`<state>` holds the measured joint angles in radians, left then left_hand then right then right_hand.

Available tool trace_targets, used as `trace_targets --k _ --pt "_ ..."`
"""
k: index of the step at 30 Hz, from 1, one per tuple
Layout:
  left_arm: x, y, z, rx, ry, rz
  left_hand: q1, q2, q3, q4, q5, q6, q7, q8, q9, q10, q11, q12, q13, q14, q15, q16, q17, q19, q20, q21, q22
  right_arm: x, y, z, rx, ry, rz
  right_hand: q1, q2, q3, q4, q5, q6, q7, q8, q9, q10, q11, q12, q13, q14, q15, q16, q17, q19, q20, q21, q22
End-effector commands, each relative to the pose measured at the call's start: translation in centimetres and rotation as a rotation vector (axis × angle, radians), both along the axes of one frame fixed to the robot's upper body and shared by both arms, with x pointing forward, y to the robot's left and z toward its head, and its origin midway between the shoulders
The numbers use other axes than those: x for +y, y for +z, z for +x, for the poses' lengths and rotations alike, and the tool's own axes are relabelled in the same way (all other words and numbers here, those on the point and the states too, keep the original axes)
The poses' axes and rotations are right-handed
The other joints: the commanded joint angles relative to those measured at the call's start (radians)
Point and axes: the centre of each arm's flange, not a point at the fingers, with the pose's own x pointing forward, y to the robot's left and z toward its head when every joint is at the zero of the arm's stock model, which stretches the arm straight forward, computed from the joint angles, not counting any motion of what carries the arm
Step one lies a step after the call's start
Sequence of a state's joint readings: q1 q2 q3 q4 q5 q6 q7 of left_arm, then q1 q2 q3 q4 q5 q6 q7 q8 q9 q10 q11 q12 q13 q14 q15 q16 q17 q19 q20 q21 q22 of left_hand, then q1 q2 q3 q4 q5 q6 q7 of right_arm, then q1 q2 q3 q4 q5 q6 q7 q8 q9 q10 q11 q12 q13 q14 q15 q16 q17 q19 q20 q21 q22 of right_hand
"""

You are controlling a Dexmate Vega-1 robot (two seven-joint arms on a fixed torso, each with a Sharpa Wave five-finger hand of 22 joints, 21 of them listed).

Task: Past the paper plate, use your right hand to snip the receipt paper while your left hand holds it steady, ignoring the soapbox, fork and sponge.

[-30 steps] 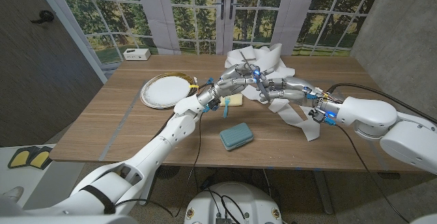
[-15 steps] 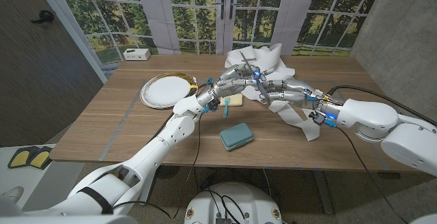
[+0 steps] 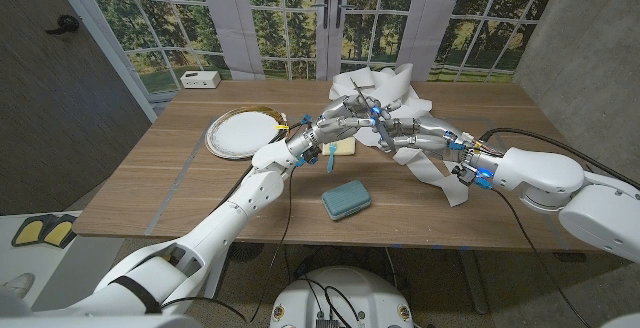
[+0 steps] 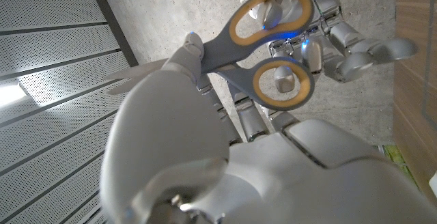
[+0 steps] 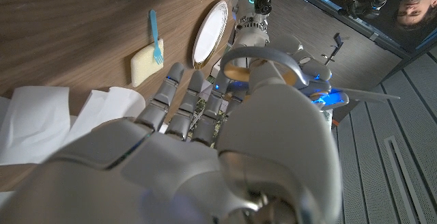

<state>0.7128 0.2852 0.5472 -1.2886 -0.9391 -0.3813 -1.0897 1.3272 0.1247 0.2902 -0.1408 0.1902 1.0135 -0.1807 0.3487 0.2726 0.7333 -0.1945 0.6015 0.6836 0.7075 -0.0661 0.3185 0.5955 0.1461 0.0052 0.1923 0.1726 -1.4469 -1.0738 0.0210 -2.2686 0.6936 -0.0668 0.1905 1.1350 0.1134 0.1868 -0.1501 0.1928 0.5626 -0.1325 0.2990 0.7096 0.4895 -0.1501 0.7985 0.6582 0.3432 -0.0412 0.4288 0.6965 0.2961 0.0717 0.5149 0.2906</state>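
Head view: on the wooden desk [image 3: 200,183], both hands meet past the round white paper plate [image 3: 241,131], raised over the crumpled white receipt paper [image 3: 395,90] heaped at the far edge. The right hand [image 3: 405,133] holds the grey-handled scissors [image 3: 366,98], whose blades point up and away toward the heap. The left hand [image 3: 337,123] is just beside it, thumb and fingers pinching the scissors near the pivot; whether it grips the paper cannot be told. A loose strip of the paper trails down below the right wrist. The yellow sponge [image 3: 343,146] with the small blue fork [image 3: 329,157] lies under the left wrist; the teal soapbox [image 3: 346,199] sits nearer the front, well apart.

Left wrist view: the scissors' yellow-lined loops [image 4: 273,46] stand just beyond the left hand [image 4: 205,149], the right hand's fingers [image 4: 355,46] through them.

Right wrist view: the right hand [image 5: 205,142] has a scissor loop [image 5: 259,63] around its finger; the paper [image 5: 61,121] lies on the desk beside it, near the sponge [image 5: 145,63], fork [image 5: 154,39] and plate [image 5: 210,33].
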Motion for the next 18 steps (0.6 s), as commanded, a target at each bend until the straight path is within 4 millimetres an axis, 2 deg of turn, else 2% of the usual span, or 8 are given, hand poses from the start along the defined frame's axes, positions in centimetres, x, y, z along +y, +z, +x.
trace_targets --k 1,4,7,9,12,15,16,18 --pt "0.40 0.05 -0.37 -0.010 0.014 -0.012 0.040 0.039 -0.004 0.002 0.003 0.021 -0.012 0.074 0.001 0.013 -0.001 -0.008 0.006 0.006 -0.175 0.003 0.005 -0.001 -0.007 0.000 -0.001 0.49 -0.06 -0.12 0.005 0.011 -0.012 -0.012 -0.011 -0.007 0.011 -0.002 -0.004 -0.005 -0.001 -0.001 0.043 -0.018 -0.015 -0.025 0.001 -0.115 0.010 0.000 -0.010 0.003 0.010 -0.003" --pt "0.43 0.03 -0.30 -0.012 0.021 -0.015 0.043 0.039 -0.006 0.001 0.003 0.021 -0.013 0.076 0.000 0.011 -0.001 -0.013 0.008 0.000 -0.175 0.001 0.004 -0.002 -0.015 -0.001 -0.001 0.50 -0.02 -0.07 0.007 0.007 -0.011 -0.015 -0.012 -0.012 0.012 -0.004 0.018 -0.006 0.007 -0.002 0.061 -0.019 -0.025 -0.039 0.000 -0.115 0.015 0.001 -0.015 0.006 0.012 -0.006" --pt "0.42 0.00 -0.28 -0.015 0.022 -0.016 0.044 0.039 -0.006 0.001 0.003 0.021 -0.013 0.078 0.000 0.010 0.000 -0.016 0.008 -0.002 -0.175 0.000 0.003 -0.002 -0.015 -0.001 -0.001 0.44 -0.02 -0.05 0.012 -0.006 -0.009 -0.019 -0.009 -0.015 0.015 -0.005 0.030 -0.004 0.008 -0.004 0.095 -0.032 -0.008 -0.031 0.002 -0.120 0.020 0.008 -0.019 0.010 0.014 -0.009" --pt "0.36 0.00 -0.27 -0.015 0.020 -0.017 0.045 0.039 -0.007 0.002 0.004 0.021 -0.012 0.080 0.001 0.010 0.000 -0.019 0.010 -0.003 -0.175 -0.001 0.003 -0.002 -0.015 -0.001 -0.001 0.36 -0.03 -0.05 0.018 -0.013 -0.003 -0.019 -0.004 -0.017 0.015 -0.005 0.048 0.002 0.009 -0.006 0.118 -0.041 0.018 -0.012 0.035 -0.133 0.036 0.015 -0.019 0.010 0.018 -0.012" --pt "0.27 0.05 -0.20 -0.016 0.017 -0.020 0.045 0.040 -0.008 0.003 0.004 0.023 -0.013 0.082 0.000 0.010 0.000 -0.020 0.011 -0.003 -0.175 -0.001 0.003 -0.002 -0.014 -0.001 -0.001 0.22 -0.05 -0.01 0.028 -0.015 0.012 -0.015 0.000 -0.021 0.013 -0.005 0.071 -0.001 0.018 0.008 0.115 -0.047 0.051 0.027 0.068 -0.149 0.060 0.034 -0.015 0.007 0.025 -0.016" --pt "0.25 0.14 -0.17 -0.020 0.020 -0.020 0.045 0.040 -0.009 0.003 0.004 0.022 -0.015 0.082 -0.001 0.012 0.000 -0.021 0.012 -0.003 -0.175 -0.001 0.003 -0.002 -0.014 -0.001 -0.001 0.13 -0.13 0.00 0.038 -0.005 0.032 -0.002 0.002 -0.031 0.007 -0.004 0.083 0.000 0.031 0.047 0.079 -0.050 0.134 0.143 0.108 -0.166 0.108 0.092 -0.002 0.001 0.046 -0.023" --pt "0.24 0.16 -0.16 -0.021 0.022 -0.021 0.045 0.039 -0.009 0.003 0.005 0.023 -0.015 0.082 -0.002 0.012 0.000 -0.021 0.013 -0.004 -0.175 -0.001 0.003 -0.003 -0.014 -0.001 -0.001 0.10 -0.19 0.03 0.042 -0.001 0.039 0.010 0.006 -0.034 0.004 -0.004 0.067 -0.005 0.031 0.075 0.059 -0.051 0.194 0.227 0.118 -0.181 0.137 0.139 0.007 -0.004 0.063 -0.026" --pt "0.23 0.17 -0.15 -0.022 0.023 -0.020 0.046 0.039 -0.010 0.003 0.005 0.023 -0.015 0.083 -0.002 0.013 0.000 -0.022 0.014 -0.004 -0.176 -0.002 0.003 -0.002 -0.013 -0.001 -0.001 0.05 -0.27 0.07 0.049 0.002 0.046 0.023 0.007 -0.036 0.001 -0.003 0.083 0.007 0.044 0.108 0.049 -0.048 0.277 0.335 0.141 -0.181 0.164 0.188 0.018 -0.011 0.084 -0.028"
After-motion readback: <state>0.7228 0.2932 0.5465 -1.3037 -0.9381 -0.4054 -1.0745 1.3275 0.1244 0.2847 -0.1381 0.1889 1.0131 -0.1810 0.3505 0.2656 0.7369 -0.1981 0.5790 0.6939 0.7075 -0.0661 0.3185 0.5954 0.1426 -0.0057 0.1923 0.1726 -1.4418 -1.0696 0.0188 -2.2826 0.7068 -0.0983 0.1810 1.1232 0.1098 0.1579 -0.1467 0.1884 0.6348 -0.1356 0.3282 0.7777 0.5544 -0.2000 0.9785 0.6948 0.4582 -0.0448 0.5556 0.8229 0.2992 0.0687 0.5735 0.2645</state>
